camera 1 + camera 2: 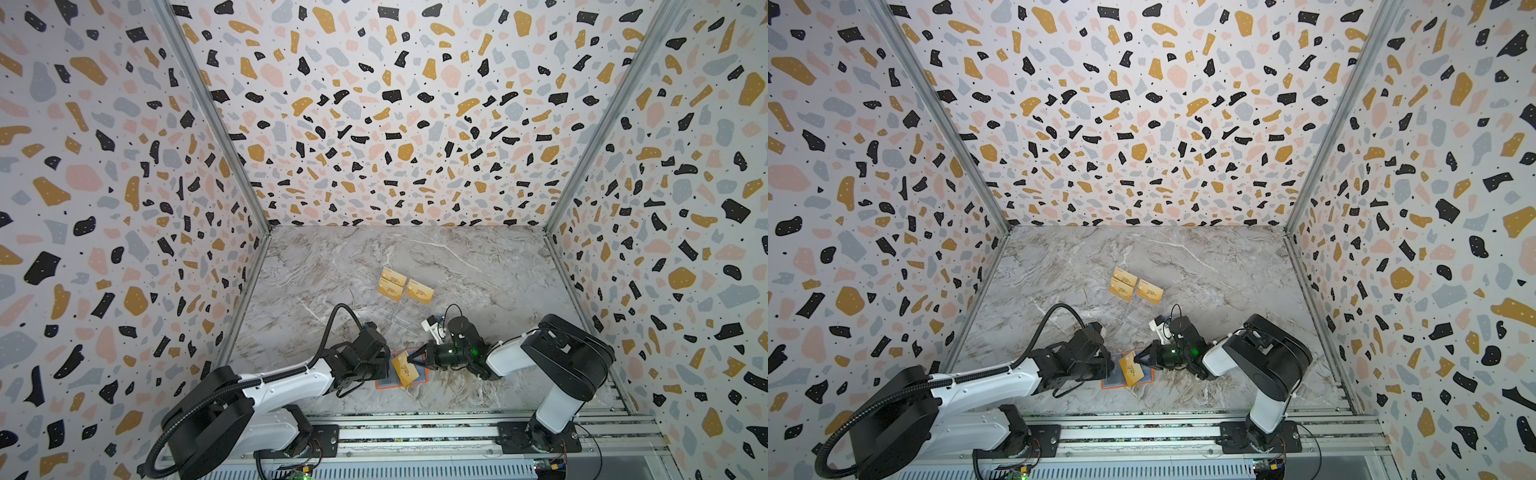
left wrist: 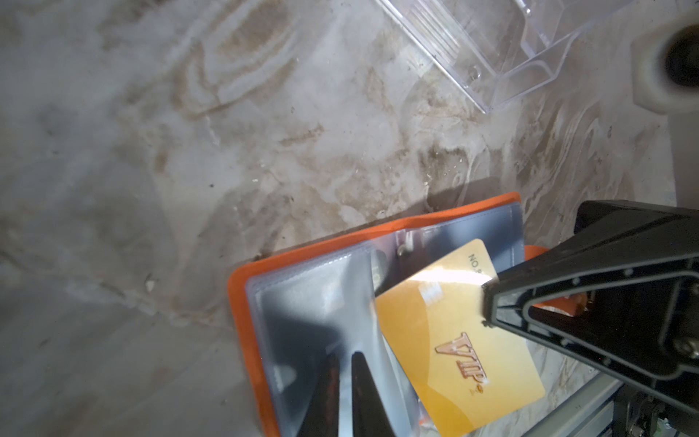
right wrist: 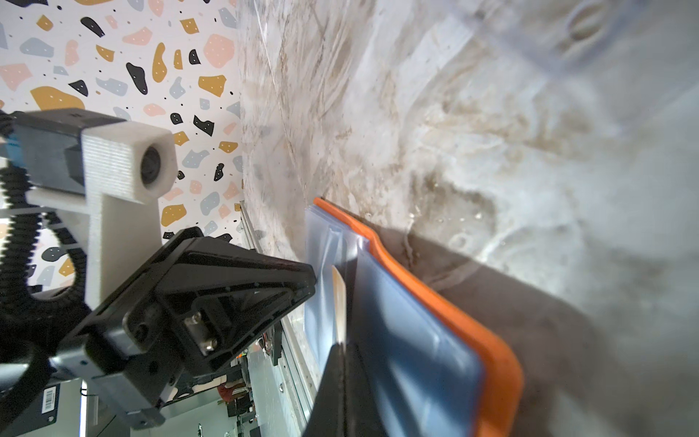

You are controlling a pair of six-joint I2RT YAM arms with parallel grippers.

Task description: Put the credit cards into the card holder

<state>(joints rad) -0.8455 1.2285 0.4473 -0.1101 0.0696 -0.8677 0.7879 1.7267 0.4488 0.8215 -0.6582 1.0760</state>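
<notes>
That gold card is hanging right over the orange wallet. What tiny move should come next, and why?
Probably nudge the right gripper toward the left gripper, sliding the gold card edge-first into the sleeve. The left gripper pinches that sleeve up off the open card holder, and most of the card sits outside it, tilted.

The gold card (image 2: 454, 340) in the left wrist view carries the only lettering that reads clearly: "VIP" in raised, reddish-gold capitals set slantwise across its face, with a tiny mark just after the P that is too small to make out. Along one short edge runs small dark print beginning "NO" – the characters after it are lost in glare.

In both top views the three gold cards (image 1: 405, 284) bear dark print, too small to read.

In the right wrist view a white barcode sticker (image 3: 49, 399) shows bars only – its digits are illegible.
</notes>
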